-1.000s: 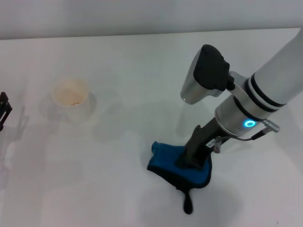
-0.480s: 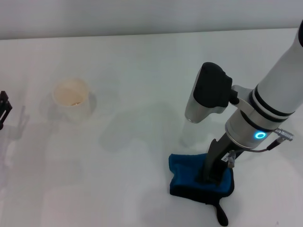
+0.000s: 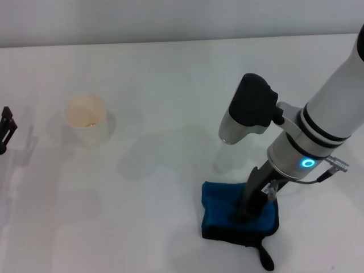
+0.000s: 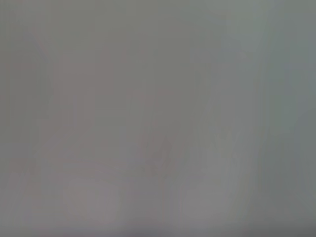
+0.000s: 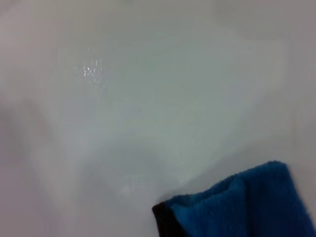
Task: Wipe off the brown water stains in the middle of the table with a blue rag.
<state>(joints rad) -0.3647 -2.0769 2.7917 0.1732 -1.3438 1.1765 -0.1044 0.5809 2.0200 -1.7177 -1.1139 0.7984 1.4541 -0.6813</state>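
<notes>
The blue rag (image 3: 224,213) lies bunched on the white table (image 3: 170,74) at the front right, its black loop tab (image 3: 263,259) trailing toward the front edge. My right gripper (image 3: 248,209) points straight down, its dark fingers pressed into the rag and shut on it. In the right wrist view a corner of the rag (image 5: 247,207) with black trim shows on the table, with a faint wet sheen (image 5: 89,71) beyond it. No brown stain is plain to see; only a faint greyish patch (image 3: 153,153) lies mid-table, left of the rag. My left gripper (image 3: 4,129) sits parked at the far left edge.
A cream-white paper cup (image 3: 85,119) stands upright at the left, well away from the rag. The right arm's wrist and camera housing (image 3: 250,111) hang over the table above the rag. The left wrist view shows only blank grey.
My right gripper has dragged the blue rag to the right and toward the front edge, then settled there. The cup has not moved.
</notes>
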